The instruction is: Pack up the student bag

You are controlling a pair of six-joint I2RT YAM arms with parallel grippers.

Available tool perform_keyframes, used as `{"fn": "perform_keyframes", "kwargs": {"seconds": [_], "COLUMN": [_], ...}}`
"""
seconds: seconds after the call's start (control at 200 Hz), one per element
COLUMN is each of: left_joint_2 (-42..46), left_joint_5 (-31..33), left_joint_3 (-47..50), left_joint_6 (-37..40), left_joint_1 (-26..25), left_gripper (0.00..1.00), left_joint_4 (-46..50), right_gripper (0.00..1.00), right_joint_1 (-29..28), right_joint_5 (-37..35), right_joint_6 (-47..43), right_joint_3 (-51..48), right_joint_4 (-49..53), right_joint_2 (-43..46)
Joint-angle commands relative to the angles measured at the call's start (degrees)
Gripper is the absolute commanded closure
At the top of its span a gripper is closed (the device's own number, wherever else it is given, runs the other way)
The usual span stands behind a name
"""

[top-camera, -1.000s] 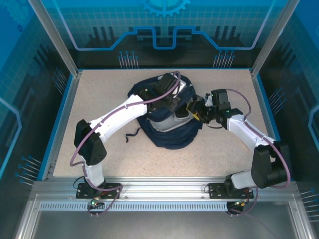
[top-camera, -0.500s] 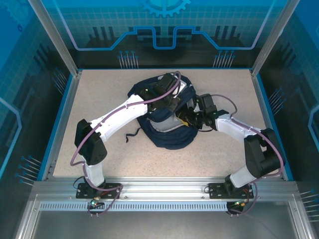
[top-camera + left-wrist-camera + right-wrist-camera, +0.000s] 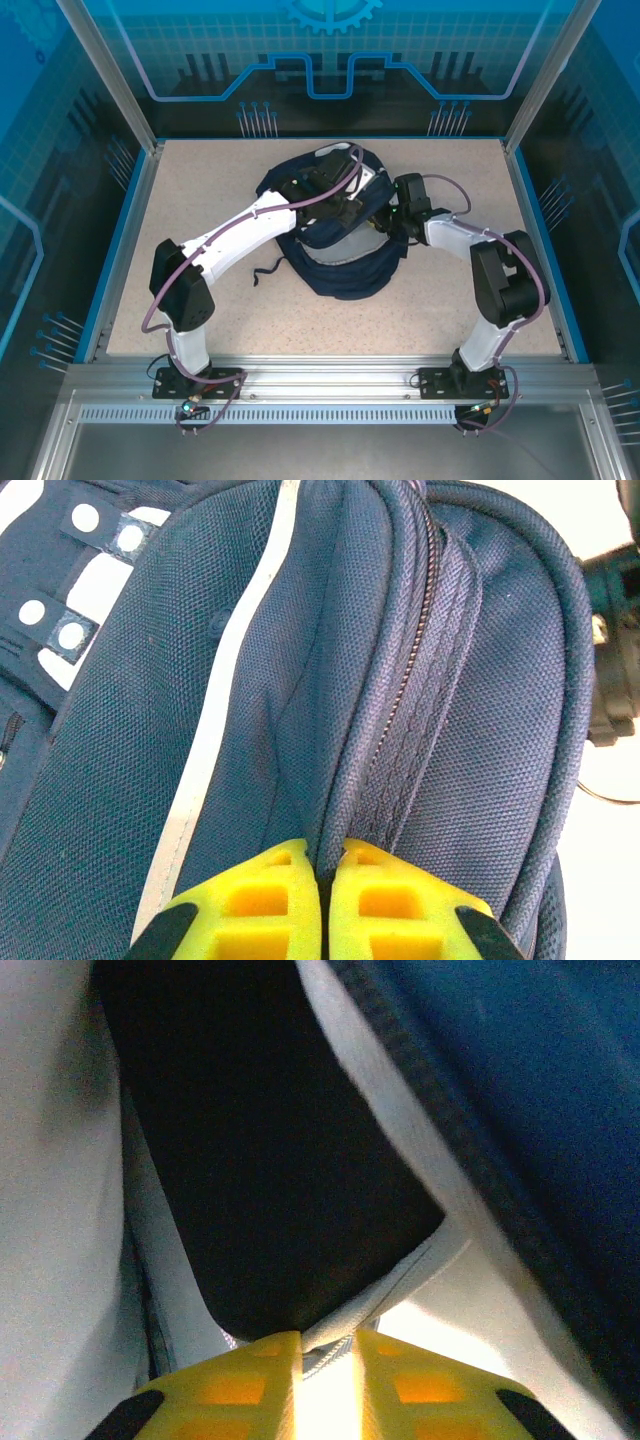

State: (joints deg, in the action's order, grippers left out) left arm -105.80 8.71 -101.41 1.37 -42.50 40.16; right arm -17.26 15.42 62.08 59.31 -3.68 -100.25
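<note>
The navy student bag lies in the middle of the table. In the left wrist view its white stripe and closed zipper run up the fabric. My left gripper is shut, its yellow fingers pinching a fold of the bag's navy fabric beside the zipper. My right gripper reaches into the bag's opening from the right. Its jaws are nearly together on a thin white strip, in front of a dark hollow, pale lining and blue fabric. What the strip belongs to is unclear.
A black strap trails from the bag's left side onto the speckled table. Blue-edged enclosure walls ring the table. The right arm's black body sits close against the bag's right side.
My right gripper has moved left and back, from the right side of the bag's opening to deeper inside it. The pale lining that showed at the opening is still in view. The left gripper keeps its hold.
</note>
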Motion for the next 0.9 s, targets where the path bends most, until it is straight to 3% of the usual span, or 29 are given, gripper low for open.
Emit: {"fn": "perform_keyframes", "kwargs": {"seconds": [0.0, 0.115, 0.42, 0.495, 0.58, 0.68, 0.745, 0.895], "left_joint_2": [3.2, 1.7, -3.7, -4.6, -3.6, -0.1, 3.3, 12.0], "left_joint_5": [-3.7, -3.8, -8.5, -9.1, -8.7, -9.9, -10.6, -12.7], "left_joint_3": [-0.6, -1.6, -4.9, -5.6, -4.5, 0.8, 6.3, 22.9], "left_joint_6": [-2.0, -3.2, -7.3, -8.8, -11.6, -17.1, -21.7, -34.3], "left_joint_1": [-0.4, -0.3, 0.2, 0.3, 0.7, 3.2, 5.7, 14.5], "left_gripper": [1.0, 1.0, 1.0, 0.82, 0.52, 0.33, 0.26, 0.24], "left_joint_4": [-3.6, -3.9, -5.8, -5.6, -5.8, -7.7, -9.8, -16.4], "right_gripper": [0.83, 0.81, 0.67, 0.63, 0.54, 0.41, 0.32, 0.18], "right_joint_1": [1.9, 2.7, 7.1, 7.6, 7.4, 6.4, 5.1, -1.4], "right_joint_5": [-0.9, 0.2, -2.3, -5.5, -9.2, -11.7, -13.4, -16.5], "right_joint_6": [0.6, 0.0, -4.7, -6.8, -9.3, -12.4, -13.8, -16.7], "right_joint_3": [2.1, -1.1, -16.3, -18.1, -18.4, -16.4, -14.7, -11.0], "right_joint_4": [-6.5, -4.9, 15.7, 21.1, 26.5, 31.5, 34.1, 35.1], "right_joint_2": [-2.4, 2.1, 22.0, 27.0, 32.5, 36.9, 38.5, 38.5]}}
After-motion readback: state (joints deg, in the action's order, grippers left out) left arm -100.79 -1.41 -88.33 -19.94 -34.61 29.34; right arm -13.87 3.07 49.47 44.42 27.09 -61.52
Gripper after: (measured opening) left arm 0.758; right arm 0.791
